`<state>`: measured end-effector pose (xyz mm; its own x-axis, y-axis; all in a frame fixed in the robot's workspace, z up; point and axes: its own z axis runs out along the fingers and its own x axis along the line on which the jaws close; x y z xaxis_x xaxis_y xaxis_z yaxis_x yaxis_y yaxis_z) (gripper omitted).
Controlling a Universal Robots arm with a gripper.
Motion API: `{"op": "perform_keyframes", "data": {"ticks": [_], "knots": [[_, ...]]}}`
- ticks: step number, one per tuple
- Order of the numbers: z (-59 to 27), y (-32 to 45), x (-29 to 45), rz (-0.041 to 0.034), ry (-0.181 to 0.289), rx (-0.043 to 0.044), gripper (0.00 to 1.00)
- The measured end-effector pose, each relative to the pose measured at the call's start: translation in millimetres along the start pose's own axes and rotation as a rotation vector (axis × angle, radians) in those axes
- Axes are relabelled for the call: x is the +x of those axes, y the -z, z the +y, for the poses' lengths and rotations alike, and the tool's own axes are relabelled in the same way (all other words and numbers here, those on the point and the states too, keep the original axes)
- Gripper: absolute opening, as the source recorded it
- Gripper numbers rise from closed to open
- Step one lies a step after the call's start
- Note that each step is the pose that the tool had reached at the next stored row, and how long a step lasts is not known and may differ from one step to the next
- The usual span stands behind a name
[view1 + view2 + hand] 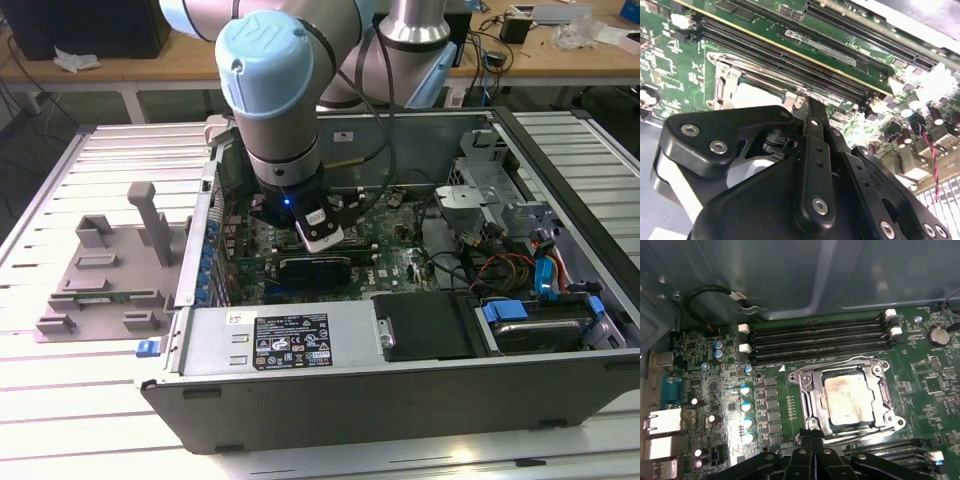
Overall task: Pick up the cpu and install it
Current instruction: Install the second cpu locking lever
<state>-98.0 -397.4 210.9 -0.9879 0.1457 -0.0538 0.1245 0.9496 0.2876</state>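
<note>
Your black linkage gripper (809, 107) has its jaws pressed together with nothing between them — the tips hang just above the edge of the metal-framed socket (847, 396) on the green motherboard (715, 385). You can see the cpu (846, 398), a small flat square chip with a scuffed silver-grey top, lying seated inside that socket frame, apart from the gripper. Long black memory slots (815, 340) run beside the socket. Outward, the arm reaches down into the open grey computer case (400, 380) — a grey plastic tray with upright posts (110, 265) sits at the exterior view's left.
</note>
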Motion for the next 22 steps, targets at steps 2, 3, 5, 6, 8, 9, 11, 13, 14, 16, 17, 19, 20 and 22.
{"op": "perform_keyframes", "data": {"ticks": [2, 3, 5, 6, 8, 9, 11, 13, 14, 16, 17, 19, 20, 22], "knots": [[0.8, 2.7, -0.5, 0.0023, -0.002, 0.0149, 0.11], [1.4, 4.4, -0.9, 0.0053, -0.004, 0.0318, 0.11], [2.0, 6.2, -1.6, 0.0097, -0.007, 0.0563, 0.11], [2.3, 7.1, -2.2, 0.0125, -0.009, 0.0735, 0.11], [2.7, 7.1, -4.0, 0.014, -0.01, 0.09, 0.11], [2.9, 7.0, -5.8, 0.0144, -0.01, 0.0913, 0.11], [4.0, 6.2, -14.7, 0.0174, -0.011, 0.0924, 0.11], [5.2, 5.3, -23.9, 0.0217, -0.012, 0.093, 0.11], [5.9, 4.8, -28.7, 0.0247, -0.012, 0.0936, 0.11], [7.7, 3.8, -37.1, 0.0316, -0.014, 0.0958, 0.11], [9.6, 3.0, -41.4, 0.0358, -0.015, 0.0993, 0.11], [14.0, 1.4, -45.2, 0.0386, -0.015, 0.1077, 0.11], [15.6, 0.9, -45.8, 0.0388, -0.015, 0.1101, 0.11], [23.0, -1.4, -47.4, 0.0382, -0.015, 0.1167, 0.11]]}}
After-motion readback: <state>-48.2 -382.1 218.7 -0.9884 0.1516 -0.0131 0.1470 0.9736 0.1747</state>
